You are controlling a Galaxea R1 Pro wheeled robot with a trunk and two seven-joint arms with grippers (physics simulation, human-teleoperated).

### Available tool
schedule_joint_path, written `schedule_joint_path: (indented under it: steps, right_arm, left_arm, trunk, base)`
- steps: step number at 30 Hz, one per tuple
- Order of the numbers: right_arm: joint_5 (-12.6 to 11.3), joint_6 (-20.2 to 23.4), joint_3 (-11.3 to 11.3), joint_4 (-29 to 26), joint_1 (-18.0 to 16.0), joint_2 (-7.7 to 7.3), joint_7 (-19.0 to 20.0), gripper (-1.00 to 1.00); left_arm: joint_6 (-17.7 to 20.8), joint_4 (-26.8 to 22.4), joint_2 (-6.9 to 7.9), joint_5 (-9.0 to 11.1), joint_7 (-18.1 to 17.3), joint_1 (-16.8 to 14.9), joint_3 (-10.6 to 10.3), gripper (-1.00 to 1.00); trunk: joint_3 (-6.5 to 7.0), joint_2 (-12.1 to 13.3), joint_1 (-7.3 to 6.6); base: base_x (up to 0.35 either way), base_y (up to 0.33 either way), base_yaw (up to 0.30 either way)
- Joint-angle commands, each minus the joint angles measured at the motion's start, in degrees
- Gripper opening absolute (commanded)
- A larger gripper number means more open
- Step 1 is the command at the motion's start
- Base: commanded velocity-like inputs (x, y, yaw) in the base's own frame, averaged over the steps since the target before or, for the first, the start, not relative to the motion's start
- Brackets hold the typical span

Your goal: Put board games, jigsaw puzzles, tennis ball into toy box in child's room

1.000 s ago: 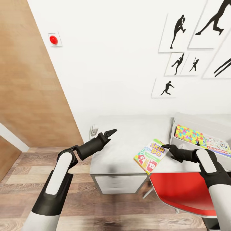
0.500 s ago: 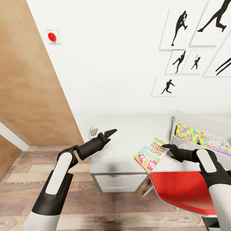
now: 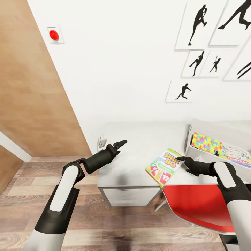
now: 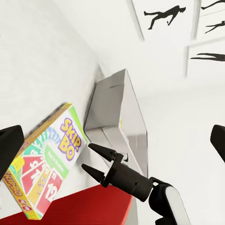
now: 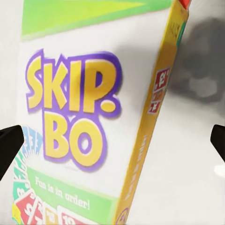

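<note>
The Skip-Bo board game point(image 3: 164, 166) lies flat on the pale table point(image 3: 139, 139) close to its front edge. My right gripper point(image 3: 181, 159) is open just right of that box; its fingers point(image 4: 101, 151) are spread with nothing between them. The box top point(image 5: 75, 122) looms large in the right wrist view. Further right stands the grey toy box point(image 3: 195, 129), holding a colourful jigsaw puzzle point(image 3: 207, 143) and the Monopoly board game point(image 3: 238, 155). My left gripper point(image 3: 120, 143) hovers open over the table's left part, its fingertips point(image 4: 7, 145) wide apart and holding nothing.
A red chair point(image 3: 198, 205) is tucked under the table below my right arm. A grey drawer unit point(image 3: 132, 197) sits under the table's left end. A wooden panel point(image 3: 31, 87) rises at the left, with wood floor point(image 3: 21, 195) below it.
The whole picture has slid a little, so the camera moved. The Skip-Bo box has shifted slightly relative to both grippers.
</note>
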Motion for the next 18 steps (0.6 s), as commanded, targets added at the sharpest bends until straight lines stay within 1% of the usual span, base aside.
schedule_joint_path:
  steps: [1,12,18]
  right_arm:
    - [-0.63,0.23,-0.04,-0.06,-0.05,0.01,-0.60,1.00]
    - [-0.69,0.20,-0.04,-0.05,-0.03,0.09,-0.56,1.00]
    - [-0.63,0.19,-0.03,-0.05,0.00,0.22,-0.53,1.00]
  left_arm:
    - [0.16,-0.06,-0.02,0.60,0.55,-0.05,0.02,1.00]
    - [0.16,-0.09,-0.02,0.55,0.55,-0.05,0.01,1.00]
    - [0.16,-0.12,-0.02,0.54,0.55,-0.03,0.01,1.00]
  trunk:
    - [-0.18,-0.11,0.03]
    - [-1.09,-0.11,0.03]
    - [-1.32,-0.11,0.03]
  base:
    - [0.000,0.000,0.000]
    - [0.000,0.000,0.000]
    - [0.000,0.000,0.000]
